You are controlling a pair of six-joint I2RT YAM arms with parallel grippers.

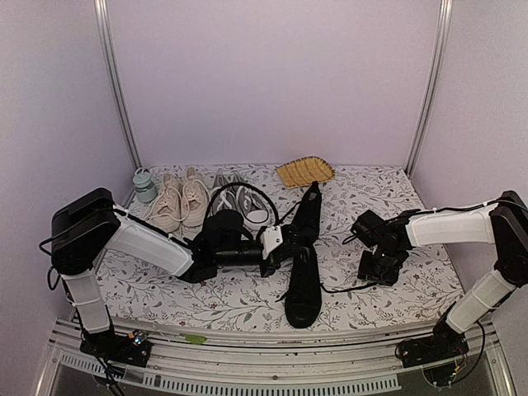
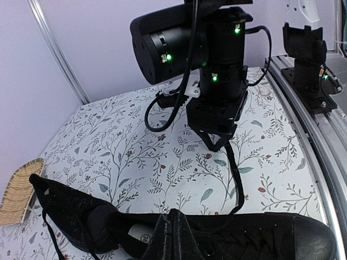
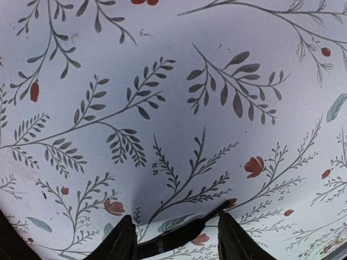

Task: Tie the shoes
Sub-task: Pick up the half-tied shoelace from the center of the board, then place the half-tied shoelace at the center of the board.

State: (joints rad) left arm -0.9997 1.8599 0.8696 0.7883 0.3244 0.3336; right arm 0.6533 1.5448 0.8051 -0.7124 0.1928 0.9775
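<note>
Black shoes lie end to end mid-table (image 1: pixel 396 206), long axes running near to far: near shoe (image 1: pixel 303 290) with its toe toward the arm bases, far shoe (image 1: pixel 310 210) beyond it. One lace (image 3: pixel 179 234) trails off the near shoe's right side, across the floral cloth, to the right gripper (image 1: pixel 378 268). That gripper points down at the cloth, just right of the near shoe. Its fingers (image 3: pixel 126 238) stand apart, and the lace runs slantwise between them, unpinched. Left gripper (image 1: pixel 276 243) sits at the shoes' left flank, shut; what it pinches, cannot tell. Right arm is nearer the lace, and the grab likely depends on that slant.
</note>
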